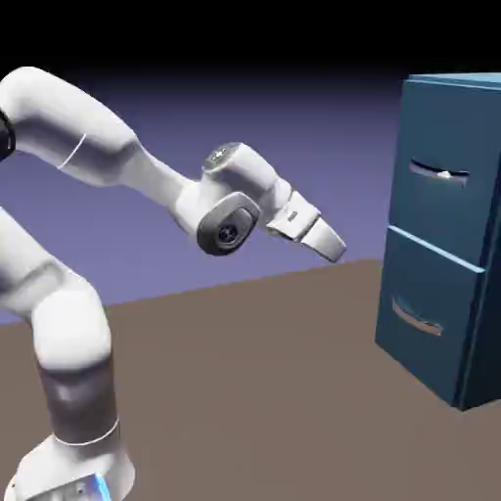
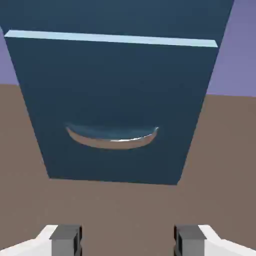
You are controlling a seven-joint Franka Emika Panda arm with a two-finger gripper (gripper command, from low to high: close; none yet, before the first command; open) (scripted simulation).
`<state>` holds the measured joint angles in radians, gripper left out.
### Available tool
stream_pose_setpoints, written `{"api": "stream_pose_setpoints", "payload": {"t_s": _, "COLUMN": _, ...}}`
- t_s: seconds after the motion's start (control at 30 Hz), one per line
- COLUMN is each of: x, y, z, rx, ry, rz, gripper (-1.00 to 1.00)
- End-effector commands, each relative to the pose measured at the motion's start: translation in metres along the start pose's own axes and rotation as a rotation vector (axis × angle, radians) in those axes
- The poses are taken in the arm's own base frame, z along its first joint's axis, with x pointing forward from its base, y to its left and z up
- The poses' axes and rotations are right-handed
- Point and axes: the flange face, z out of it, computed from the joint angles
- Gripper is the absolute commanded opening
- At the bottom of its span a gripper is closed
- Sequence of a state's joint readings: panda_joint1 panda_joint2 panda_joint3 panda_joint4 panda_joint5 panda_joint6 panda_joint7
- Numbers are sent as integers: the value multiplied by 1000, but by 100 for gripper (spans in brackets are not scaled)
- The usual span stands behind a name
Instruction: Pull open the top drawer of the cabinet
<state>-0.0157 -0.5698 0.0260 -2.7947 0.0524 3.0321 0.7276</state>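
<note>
- Nearest the hand view's camera, at the lower edge of the frame: two-fingered white-and-grey end effector (image 2: 128,241), jaws wide apart, holding nothing.
- Task item: flat-fronted dark-blue top drawer (image 1: 440,217) with curved silver bar handle (image 1: 438,174), upper right of the exterior view.
- Status: drawer appears flush with the tall teal-blue metal cabinet (image 1: 481,338); opening not started.
- Remaining, as judged: raise, approach handle, grip, pull.

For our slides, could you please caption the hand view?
Open gripper facing the cabinet's lower drawer, its curved handle still untouched.
</note>
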Motion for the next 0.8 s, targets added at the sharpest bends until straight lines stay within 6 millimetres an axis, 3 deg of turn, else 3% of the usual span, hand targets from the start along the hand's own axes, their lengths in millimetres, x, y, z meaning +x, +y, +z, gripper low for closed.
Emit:
{"api": "stream_pose_setpoints", "payload": {"t_s": 0.0, "x": 6, "y": -1, "z": -2, "rx": 1, "ry": 10, "rz": 27, "gripper": 0}}
{"api": "stream_pose_setpoints", "payload": {"t_s": 0.37, "x": 60, "y": -15, "z": -24, "rx": 53, "ry": 99, "rz": 309, "gripper": 0}}
{"api": "stream_pose_setpoints", "payload": {"t_s": 0.77, "x": 89, "y": -34, "z": -34, "rx": 173, "ry": 144, "rz": 589, "gripper": 0}}
